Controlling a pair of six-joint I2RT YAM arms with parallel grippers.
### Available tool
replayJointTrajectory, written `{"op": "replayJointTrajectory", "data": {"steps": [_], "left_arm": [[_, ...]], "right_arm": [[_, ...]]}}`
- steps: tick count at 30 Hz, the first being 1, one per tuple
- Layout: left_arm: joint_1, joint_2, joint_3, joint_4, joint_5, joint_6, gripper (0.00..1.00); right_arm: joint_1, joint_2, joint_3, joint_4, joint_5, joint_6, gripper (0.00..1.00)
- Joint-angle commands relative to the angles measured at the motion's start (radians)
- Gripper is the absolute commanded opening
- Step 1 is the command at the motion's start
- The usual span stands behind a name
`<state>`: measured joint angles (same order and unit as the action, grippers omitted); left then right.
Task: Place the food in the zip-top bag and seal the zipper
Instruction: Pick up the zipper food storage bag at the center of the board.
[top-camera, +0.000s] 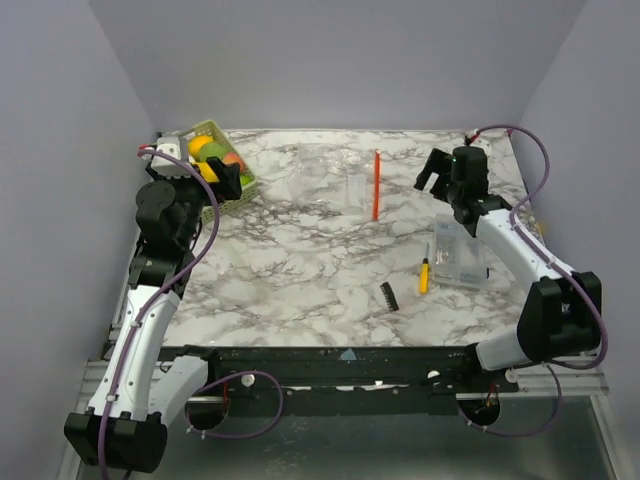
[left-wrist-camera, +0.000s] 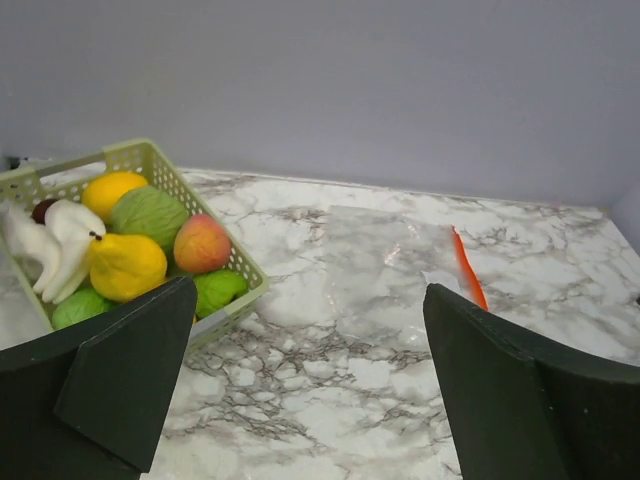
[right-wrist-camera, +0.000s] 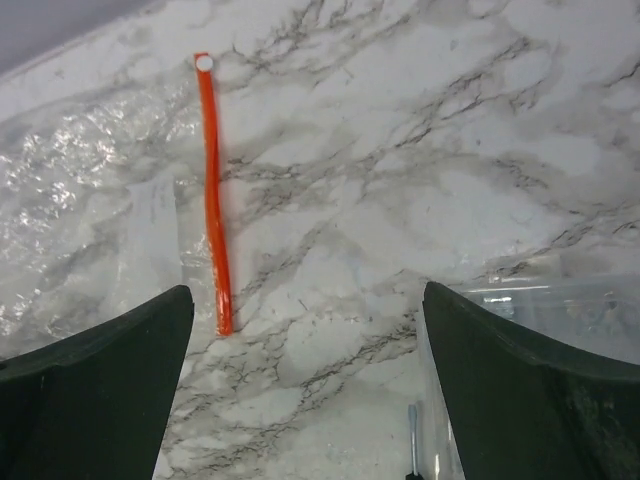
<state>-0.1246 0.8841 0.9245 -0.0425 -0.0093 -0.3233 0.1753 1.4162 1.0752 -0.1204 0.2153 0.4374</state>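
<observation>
You have a white marble-patterned table (top-camera: 300, 270) beneath the left fingers (left-wrist-camera: 120, 380), and beyond them a plain lavender-grey wall (left-wrist-camera: 400, 90), under soft, even light.

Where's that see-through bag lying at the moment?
In the top view the zip-top bag lies flat far-centre on the table, right of the green basket, its zipper along its right edge.

Toy food (left-wrist-camera: 125, 265) fills the green basket (left-wrist-camera: 135, 153) left of the flat zip-top bag (left-wrist-camera: 385, 270), both dark fingers (left-wrist-camera: 120, 380) spread wide.
</observation>
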Motion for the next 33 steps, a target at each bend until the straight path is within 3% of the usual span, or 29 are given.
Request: {"op": "replayJointTrajectory", "data": {"steps": [1, 7, 15, 24, 33], "left_arm": [[-0.009, 0.02, 0.039, -0.029, 0.177, 0.093, 0.99], [-0.041, 0.028, 0.036, -0.043, 0.181, 0.149, 0.99], [-0.081, 0.063, 0.052, -0.076, 0.219, 0.162, 0.99], [-0.089, 0.07, 0.055, -0.083, 0.247, 0.151, 0.99], [-0.092, 0.085, 0.053, -0.075, 0.282, 0.13, 0.99]], "right_arm": [[0.03, 0.056, 0.03, -0.002, -0.038, 0.013, 1.0], [0.029, 0.284, 0.173, 0.058, -0.204, 0.084, 1.0], [0.029, 0.526, 0.246, 0.291, -0.453, 0.204, 1.0], [0.024, 0.681, 0.333, 0.354, -0.548, 0.29, 0.72], [-0.025, 0.738, 0.306, 0.454, -0.627, 0.325, 0.62]]}}
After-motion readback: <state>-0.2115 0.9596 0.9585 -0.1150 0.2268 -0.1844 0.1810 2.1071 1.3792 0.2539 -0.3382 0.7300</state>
